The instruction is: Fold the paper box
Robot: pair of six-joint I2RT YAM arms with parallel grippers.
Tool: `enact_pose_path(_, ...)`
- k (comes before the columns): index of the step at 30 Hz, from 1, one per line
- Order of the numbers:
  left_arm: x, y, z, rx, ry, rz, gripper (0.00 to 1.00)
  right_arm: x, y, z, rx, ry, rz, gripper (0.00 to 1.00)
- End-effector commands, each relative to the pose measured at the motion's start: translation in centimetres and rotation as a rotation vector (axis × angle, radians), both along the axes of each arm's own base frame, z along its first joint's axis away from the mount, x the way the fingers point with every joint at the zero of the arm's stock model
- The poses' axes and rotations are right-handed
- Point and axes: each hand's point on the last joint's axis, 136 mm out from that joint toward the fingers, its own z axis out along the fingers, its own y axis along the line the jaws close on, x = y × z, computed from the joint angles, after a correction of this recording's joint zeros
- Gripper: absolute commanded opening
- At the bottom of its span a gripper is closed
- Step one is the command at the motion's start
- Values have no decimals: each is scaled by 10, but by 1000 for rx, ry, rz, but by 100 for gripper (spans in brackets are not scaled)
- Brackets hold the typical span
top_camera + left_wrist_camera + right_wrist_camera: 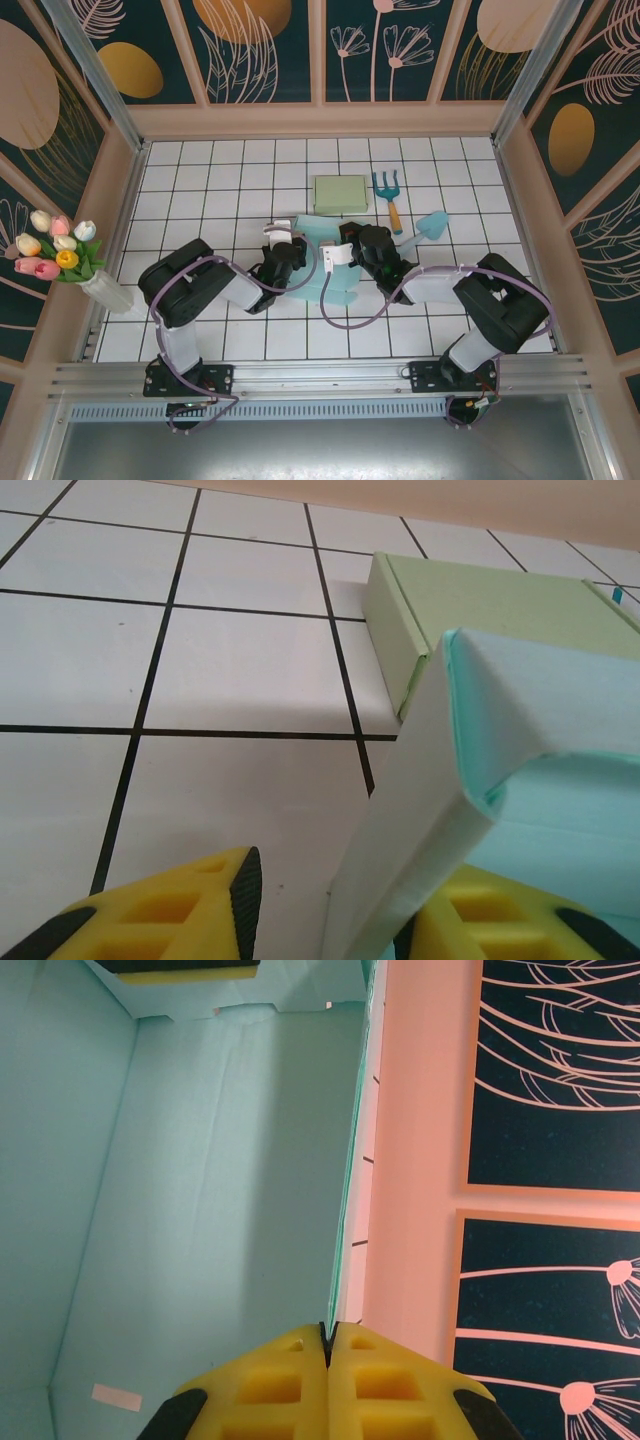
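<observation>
1. One thin sheet of card makes up the paper box. It is pale teal inside and whitish outside, matte and pre-creased. It sits half-formed at mid-table between the two arms, on the white tiled table.
2. It looks very light, and stiff only along its creases. A panel would probably bow or buckle if pushed mid-face, and a hard pinch could dent an edge. On smooth tiles it would likely slide unless one side is pinned.
3. Best holds, as I judge it, are panel edges close to a fold line, pinched flat across the card's thickness. The other arm can then press beside the crease.
4. At one upright teal wall the right gripper has its yellow pads pressed together on the wall's thin edge, pinning it.
5. At a raised flap the left gripper stands with jaws apart, one on each side of the flap. A gap shows between one pad and the card, so nothing is clamped.
6. Just behind lies a green box, already closed. It is flat and sharp-cornered, made of similar matte card.
7. Further right are a small rake with blue tines and an orange handle, and a teal trowel. Both look rigid.
8. Well apart at the left edge, tulips stand in a white vase.
</observation>
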Motion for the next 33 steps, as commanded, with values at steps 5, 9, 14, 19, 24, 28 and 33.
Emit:
enact_pose_path(5, 7, 27, -30, 131, 49, 91, 41, -1, -16, -23, -60, 67, -50, 0)
enact_pose_path(9, 11, 37, -36, 171, 54, 162, 37, -2, -17, -23, -62, 69, -50, 0)
enact_pose_path(14, 6, 69, -36, 212, 43, 330, 20, 1, -18, -23, -63, 67, -61, 0)
enact_pose_path(19, 0, 89, -39, 266, 51, 430, 14, 3, -21, -19, -55, 56, -76, 0)
enact_pose_path(24, -1, 82, -38, 263, 52, 360, 12, 7, -25, -17, -44, 58, -95, 0)
enact_pose_path(28, -2, 62, -34, 217, 44, 228, 14, 7, -24, -20, -41, 71, -92, 0)
enact_pose_path(33, -6, 42, -18, 130, 29, 96, 45, 8, -23, -26, -47, 90, -94, 0)
